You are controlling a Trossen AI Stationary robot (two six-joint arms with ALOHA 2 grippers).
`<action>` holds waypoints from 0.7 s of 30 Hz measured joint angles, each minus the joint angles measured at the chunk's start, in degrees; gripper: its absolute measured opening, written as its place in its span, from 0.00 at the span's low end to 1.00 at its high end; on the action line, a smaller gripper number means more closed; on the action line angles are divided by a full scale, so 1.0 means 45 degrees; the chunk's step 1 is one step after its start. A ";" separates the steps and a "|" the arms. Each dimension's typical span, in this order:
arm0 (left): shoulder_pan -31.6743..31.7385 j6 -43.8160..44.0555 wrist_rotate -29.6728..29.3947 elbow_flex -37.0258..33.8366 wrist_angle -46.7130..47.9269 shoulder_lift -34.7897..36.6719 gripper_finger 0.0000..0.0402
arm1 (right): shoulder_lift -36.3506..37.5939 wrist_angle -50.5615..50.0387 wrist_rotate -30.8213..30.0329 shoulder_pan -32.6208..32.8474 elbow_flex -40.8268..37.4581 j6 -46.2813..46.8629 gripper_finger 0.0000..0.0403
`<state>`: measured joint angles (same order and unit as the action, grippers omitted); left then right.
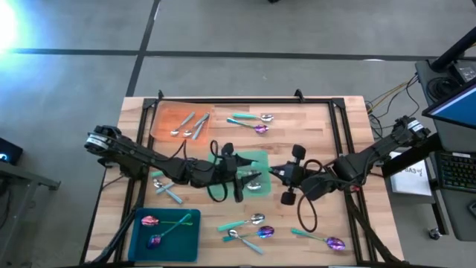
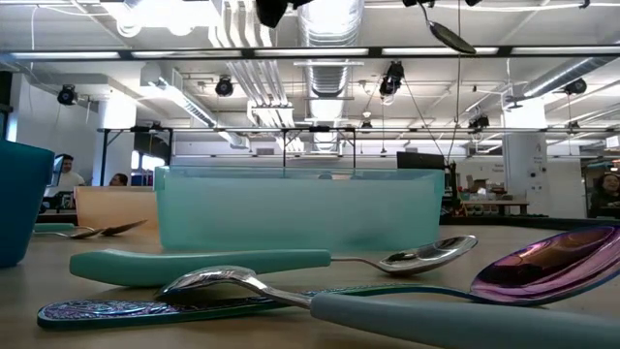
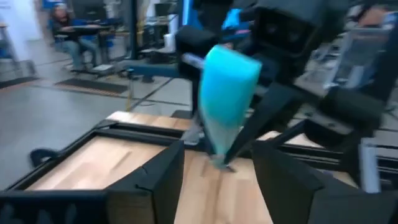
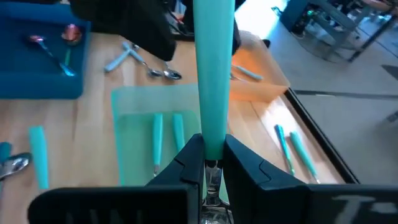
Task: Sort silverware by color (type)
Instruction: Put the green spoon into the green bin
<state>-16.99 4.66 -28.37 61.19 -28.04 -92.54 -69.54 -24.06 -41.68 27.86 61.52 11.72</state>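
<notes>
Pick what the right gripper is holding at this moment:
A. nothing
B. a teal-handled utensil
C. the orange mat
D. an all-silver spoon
B: in the right wrist view, the right gripper is shut on the teal-handled utensil, whose handle stands up from between its fingers.

No readable text, label, brand or number anywhere, except white lettering starting with "T" on the right gripper. Also faint dark marks on a white sheet of paper [image 1: 410,179] beside the bench's right edge, too small to make out.
</notes>
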 joint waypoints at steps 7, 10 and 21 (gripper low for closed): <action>0.0033 -0.0138 0.0541 0.0229 -0.0433 -0.0022 0.43 | -0.0015 0.0894 0.0839 0.0005 -0.0005 -0.1002 0.08; 0.0033 -0.0534 0.0643 0.0301 -0.0441 -0.0022 0.39 | -0.0015 0.0963 0.0949 0.0000 -0.0005 -0.1105 0.08; 0.0056 -0.0401 0.1672 0.0403 -0.0561 -0.0022 0.15 | -0.0010 0.0868 0.1255 0.0005 -0.0005 -0.1228 0.08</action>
<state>-16.73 2.85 -20.84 63.00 -30.56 -92.64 -69.58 -20.15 -36.03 27.88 61.49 6.20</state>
